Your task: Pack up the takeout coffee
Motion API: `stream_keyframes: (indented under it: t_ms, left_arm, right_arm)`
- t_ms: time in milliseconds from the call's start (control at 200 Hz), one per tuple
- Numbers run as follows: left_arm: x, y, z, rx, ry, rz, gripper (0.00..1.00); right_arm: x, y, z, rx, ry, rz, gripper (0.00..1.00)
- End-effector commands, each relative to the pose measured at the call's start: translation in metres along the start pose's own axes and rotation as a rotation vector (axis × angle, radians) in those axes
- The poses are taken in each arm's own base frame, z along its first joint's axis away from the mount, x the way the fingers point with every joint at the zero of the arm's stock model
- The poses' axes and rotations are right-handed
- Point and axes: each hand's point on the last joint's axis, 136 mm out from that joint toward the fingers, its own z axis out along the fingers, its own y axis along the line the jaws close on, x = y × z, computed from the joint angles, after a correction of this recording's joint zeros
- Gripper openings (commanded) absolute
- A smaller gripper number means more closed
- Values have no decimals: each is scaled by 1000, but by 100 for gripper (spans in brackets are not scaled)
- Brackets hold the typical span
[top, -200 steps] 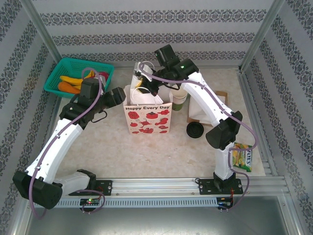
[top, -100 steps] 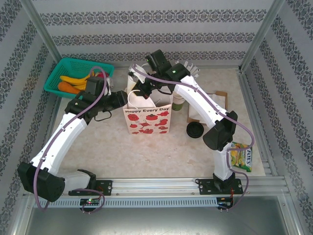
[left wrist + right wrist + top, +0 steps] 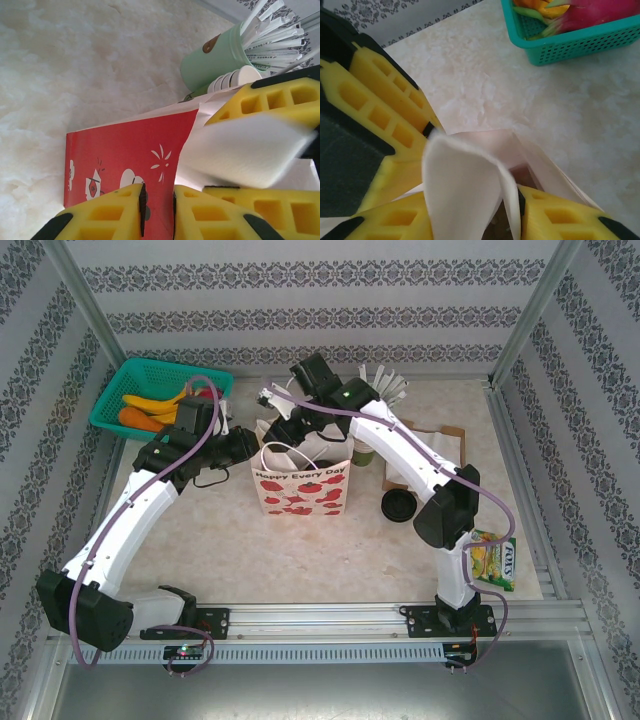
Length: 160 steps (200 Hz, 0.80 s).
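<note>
At the middle, the left gripper [image 3: 157,192] pinches the paper bag [image 3: 300,490]; the right gripper [image 3: 472,195] is spread around a white flap. Green cups [image 3: 362,454] peek just right; which is the coffee, I cannot tell. It seems light, squashy: hold its sides softly.

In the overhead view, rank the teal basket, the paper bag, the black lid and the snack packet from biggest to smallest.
1. teal basket
2. paper bag, close behind; both are partly hidden, so this order is unsure
3. snack packet
4. black lid

Basket [image 3: 108,400] far left, bag [image 3: 300,490] centre
</note>
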Motion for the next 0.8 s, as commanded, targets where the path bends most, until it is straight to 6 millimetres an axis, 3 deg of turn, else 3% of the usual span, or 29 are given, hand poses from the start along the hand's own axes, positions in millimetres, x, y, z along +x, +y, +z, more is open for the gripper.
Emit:
stream_keyframes:
  t_ms: [0,365,545,615,794]
  left_arm:
    - [-4,-4,-7,10,-11,11,22]
    - [-3,-5,-3,23,3,6,16]
    - [-3,-6,0,30,5,-2,14]
    - [-4,-7,0,34,6,-4,14]
    - [-4,-8,1,37,6,-16,14]
  right_arm:
    - [-16,17,-20,-5,-60,-45,43]
    - [22,-11,16,78,55,14,17]
    - [23,-4,9,55,70,-24,8]
    - [19,5,0,29,56,-56,11]
    - [3,8,-38,98,-17,-108,41]
